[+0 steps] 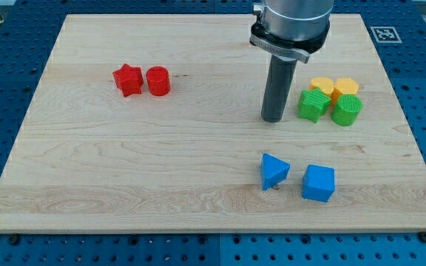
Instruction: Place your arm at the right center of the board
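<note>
My tip [274, 119] rests on the wooden board [124, 162], right of the board's centre. It stands just left of a cluster of blocks: a green star [313, 105], a green cylinder [346, 110], a yellow heart [321, 86] and a yellow hexagonal block [346, 87]. The tip is apart from the green star by a small gap. A blue triangle [274, 171] and a blue cube [319, 182] lie below the tip, toward the view's bottom. A red star [128, 79] and a red cylinder [158, 80] sit side by side at the view's left.
The arm's grey body [291, 22] hangs over the board's top edge. A blue perforated table [420, 66] surrounds the board. A black-and-white marker tag [385, 33] sits at the board's top right corner.
</note>
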{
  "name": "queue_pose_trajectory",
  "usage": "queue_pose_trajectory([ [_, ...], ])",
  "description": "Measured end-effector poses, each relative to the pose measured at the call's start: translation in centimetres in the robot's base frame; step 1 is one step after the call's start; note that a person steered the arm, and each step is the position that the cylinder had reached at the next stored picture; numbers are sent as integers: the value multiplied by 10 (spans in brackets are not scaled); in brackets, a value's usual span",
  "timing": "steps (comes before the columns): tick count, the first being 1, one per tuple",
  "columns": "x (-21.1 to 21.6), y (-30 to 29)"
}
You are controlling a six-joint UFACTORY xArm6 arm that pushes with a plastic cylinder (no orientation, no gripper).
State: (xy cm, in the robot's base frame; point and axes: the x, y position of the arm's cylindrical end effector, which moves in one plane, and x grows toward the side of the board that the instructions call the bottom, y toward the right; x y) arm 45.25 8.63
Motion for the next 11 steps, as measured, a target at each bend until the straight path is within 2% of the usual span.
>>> queue_pose_trajectory([
  [2,11,0],
  [3,45,10],
  [4,73,79],
  [5,80,143],
  [6,61,174],
  [7,41,180],
  [10,20,196],
  [11,-8,195],
])
